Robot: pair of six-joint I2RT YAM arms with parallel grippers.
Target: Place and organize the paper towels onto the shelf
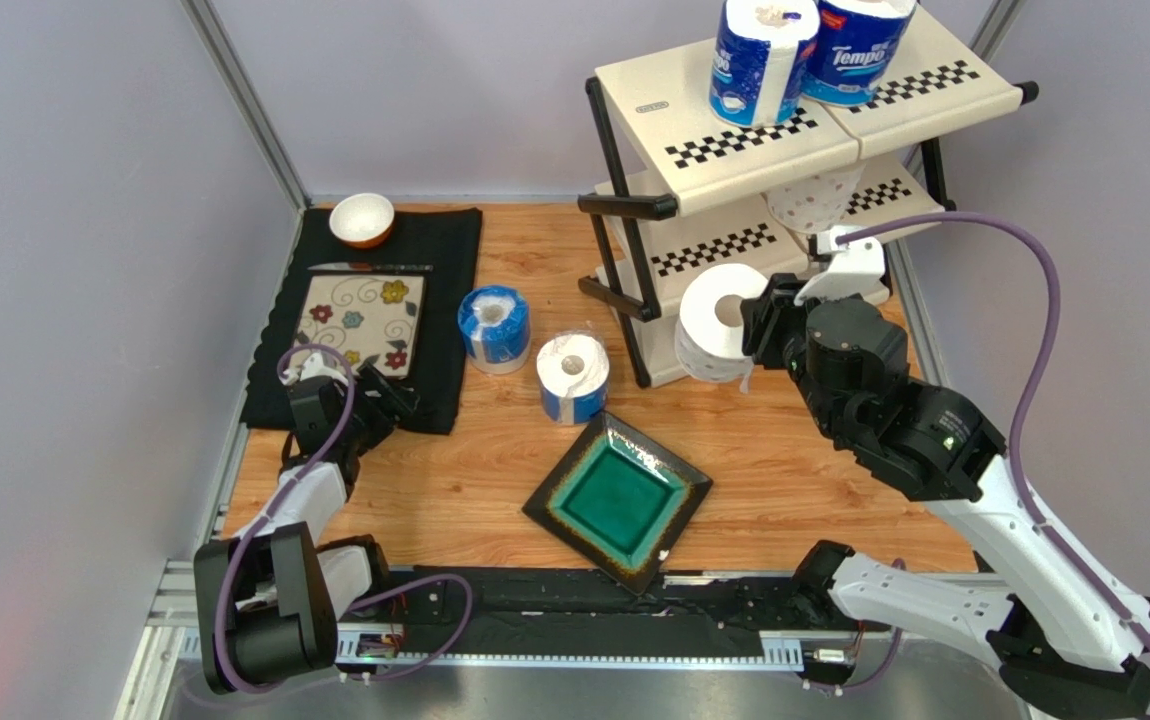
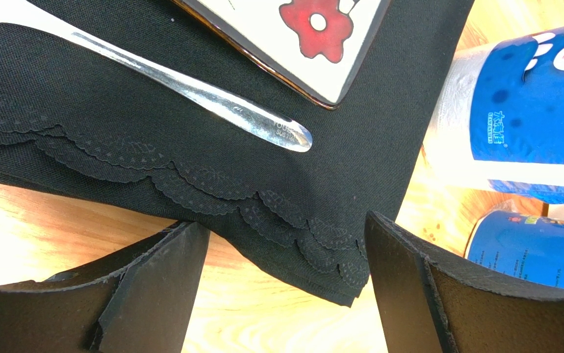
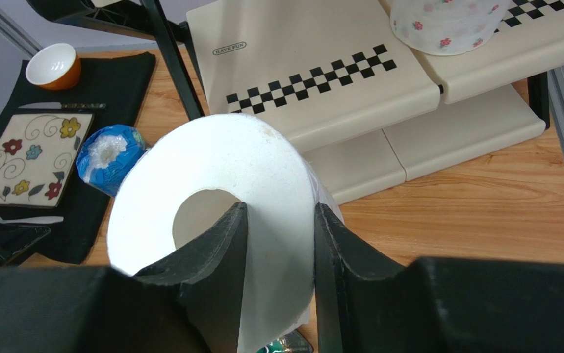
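The shelf (image 1: 777, 120) stands at the back right. Two blue-wrapped paper towels (image 1: 759, 60) (image 1: 855, 45) stand on its top tier, and a flower-printed roll (image 1: 814, 195) sits on the middle tier (image 3: 322, 51). My right gripper (image 3: 281, 220) is shut on another flower-printed roll (image 1: 719, 315), one finger in its core, holding it just in front of the shelf's lower tiers. Two wrapped rolls (image 1: 494, 327) (image 1: 572, 378) stand on the table. My left gripper (image 2: 288, 250) is open and empty over the placemat's corner, left of those rolls.
A black placemat (image 1: 446, 248) at the left carries a floral plate (image 1: 363, 320), a knife (image 2: 189, 88) and a small white bowl (image 1: 362, 219). A green square dish (image 1: 619, 498) lies at the near centre. Grey walls close both sides.
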